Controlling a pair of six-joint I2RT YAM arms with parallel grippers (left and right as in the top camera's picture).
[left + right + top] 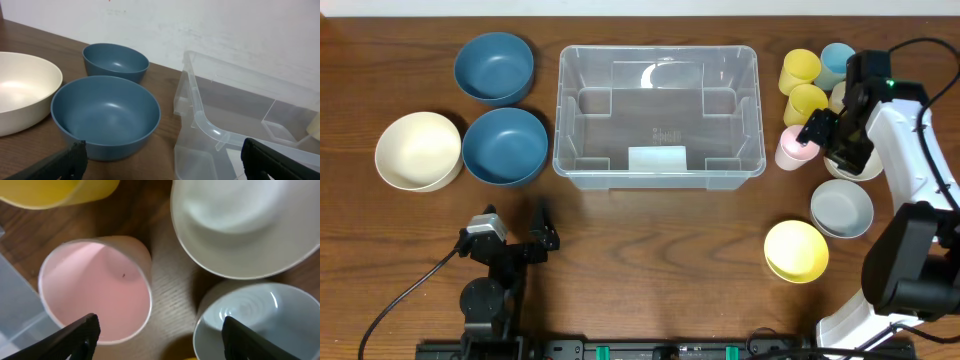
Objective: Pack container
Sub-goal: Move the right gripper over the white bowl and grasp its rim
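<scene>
Dark wood counter (650,250) carries the clear container (756,110) at its centre, pale label toward 6 o'clock. Only the overhead view takes in both arms. The left one is folded low at 7 o'clock, its pincer (517,222) spread wide on nothing. The right one is bent over the cups at the container's 3 o'clock. The right wrist view alone shows its pincer (160,324) parted above the pink cup (95,290), gripping nothing, beside a white bowl (245,225) and a grey bowl (250,325). The left wrist view adds a white wall (200,25) behind the near blue bowl (105,120).
</scene>
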